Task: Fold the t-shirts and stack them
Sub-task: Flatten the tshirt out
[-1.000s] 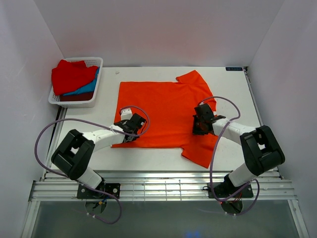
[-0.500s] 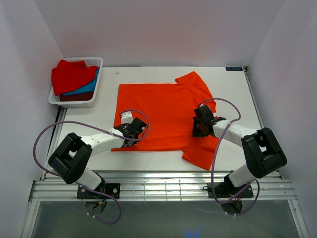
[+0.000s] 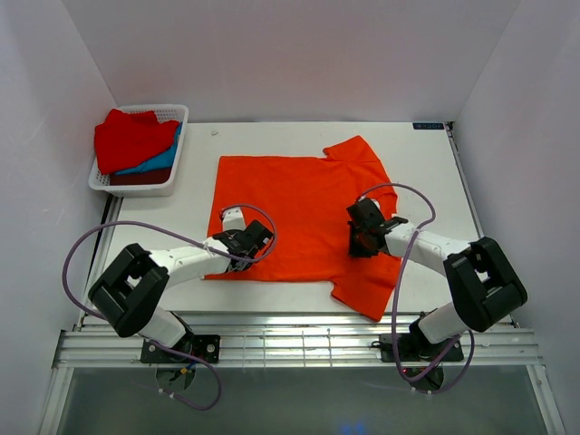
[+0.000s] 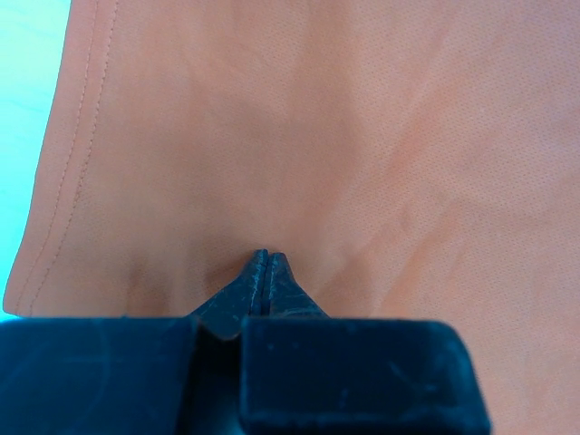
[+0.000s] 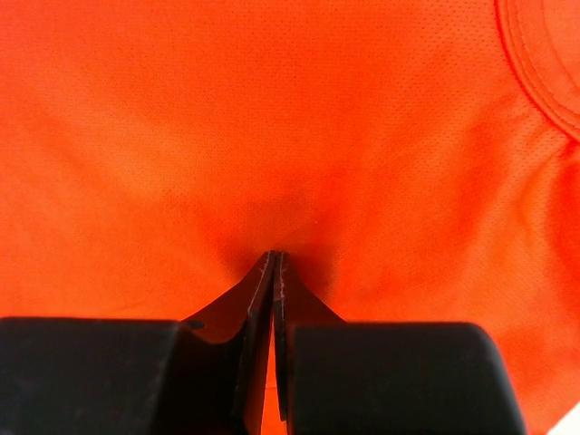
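**Orange-red t-shirt**: laid flat and spread out near the middle of the white worktop. One sleeve is turned toward the far right and the other toward the near right edge. The hem is placed at the left.

**Left pincer**: set low on the near left part of the orange-red t-shirt, close to the hem corner. In the left wrist view the left pincer is seen closed, its tips pressed together on a small pucker of cloth. Creases are drawn toward the tips, and the stitched hem is seen along the left side.

**Right pincer**: set on the right part of the same shirt, between the two sleeves. In the right wrist view the right pincer is likewise seen closed on a pinch of fabric. A curved stitched edge is seen at the upper right.

**Basket**: white lattice, placed at the far left of the worktop, apart from the spread shirt. It is filled with a red t-shirt on top, a blue t-shirt beneath it, and a dark maroon t-shirt at the bottom
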You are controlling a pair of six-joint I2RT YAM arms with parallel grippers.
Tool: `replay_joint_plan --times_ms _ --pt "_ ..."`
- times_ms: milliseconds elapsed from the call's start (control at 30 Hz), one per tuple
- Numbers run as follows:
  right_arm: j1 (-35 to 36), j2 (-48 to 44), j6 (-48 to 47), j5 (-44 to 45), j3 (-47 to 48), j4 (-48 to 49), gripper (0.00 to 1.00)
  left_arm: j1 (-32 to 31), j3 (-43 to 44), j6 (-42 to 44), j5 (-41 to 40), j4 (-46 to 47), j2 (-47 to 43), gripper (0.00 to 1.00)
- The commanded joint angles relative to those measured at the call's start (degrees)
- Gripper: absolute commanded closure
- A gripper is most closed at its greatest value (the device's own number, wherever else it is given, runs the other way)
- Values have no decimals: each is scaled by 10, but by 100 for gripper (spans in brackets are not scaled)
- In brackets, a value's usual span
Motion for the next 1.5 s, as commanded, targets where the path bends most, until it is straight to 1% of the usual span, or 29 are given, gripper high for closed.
replay_joint_plan --times_ms 0,33,67,100,133,167,200,233,267,300,333,367,400,433,500,533,600,633,667,700,733,767,800,867,1000,1033,1167,1333,1467 --pt "15 -21 8 32 40 -92 92 -20 14 -8 8 -65 -16 100" --pt "15 -28 1 39 57 -111 92 -22 29 -1 1 -65 -31 100" --pt "15 -46 -4 60 75 -118 92 -21 70 8 -15 -65 -39 100" --pt "16 -53 -9 73 118 -124 87 -22 94 30 -27 -64 -44 93" --pt "15 -62 -31 98 140 -127 80 -22 121 47 -41 -53 -49 86" --pt "14 -64 -45 111 164 -126 73 -22 145 69 -73 -39 -49 72" --pt "11 -63 -59 126 187 -123 56 -21 186 99 -93 -19 -47 31" --pt "8 -60 -74 139 227 -117 49 -20 203 161 -116 36 -41 17" --pt "3 -46 -105 150 247 -103 45 -13 214 201 -130 76 -27 10" --pt "-12 -35 -120 149 265 -92 40 11 229 248 -123 120 -16 8" --pt "-24 -24 -134 147 299 -83 38 29 244 300 -114 170 -3 6" --pt "-35 3 -157 131 317 -66 38 49 264 305 -100 172 34 6" --pt "-61 20 -168 120 334 -58 38 90 285 308 -66 171 54 7" --pt "-74 52 -177 95 365 -48 38 110 318 323 -51 182 74 12" --pt "-116 89 -197 63 401 -27 39 156 343 345 -20 202 131 18" --pt "-129 127 -202 33 418 -19 39 168 372 353 -2 213 152 19" --pt "-162 169 -217 7 474 -7 40 190 406 373 7 212 207 23" --pt "-172 213 -222 -18 496 -5 40 197 431 378 14 220 223 24" --pt "-179 234 -227 -26 540 -2 40 210 440 392 18 228 238 25" --pt "-193 257 -231 -36 563 -1 41 216 450 396 22 232 252 26" --pt "-201 301 -236 -60 587 -1 41 223 464 397 28 226 282 26" --pt "-207 321 -238 -68 631 -2 41 238 494 396 29 219 297 27" --pt "-217 358 -241 -77 653 -2 41 243 506 396 30 212 321 27" --pt "-226 391 -245 -97 692 -3 41 263 530 395 37 212 339 28" --pt "-244 461 -255 -134 794 -2 41 290 550 392 52 223 373 28" --pt "-247 485 -256 -142 808 -1 41 294 552 392 54 226 379 28" --pt "-259 525 -263 -159 844 21 40 314 576 391 73 236 423 28" --pt "-271 558 -257 -179 851 42 39 321 632 385 92 209 472 28" --pt "-275 579 -256 -192 855 46 39 321 643 361 102 186 483 29"
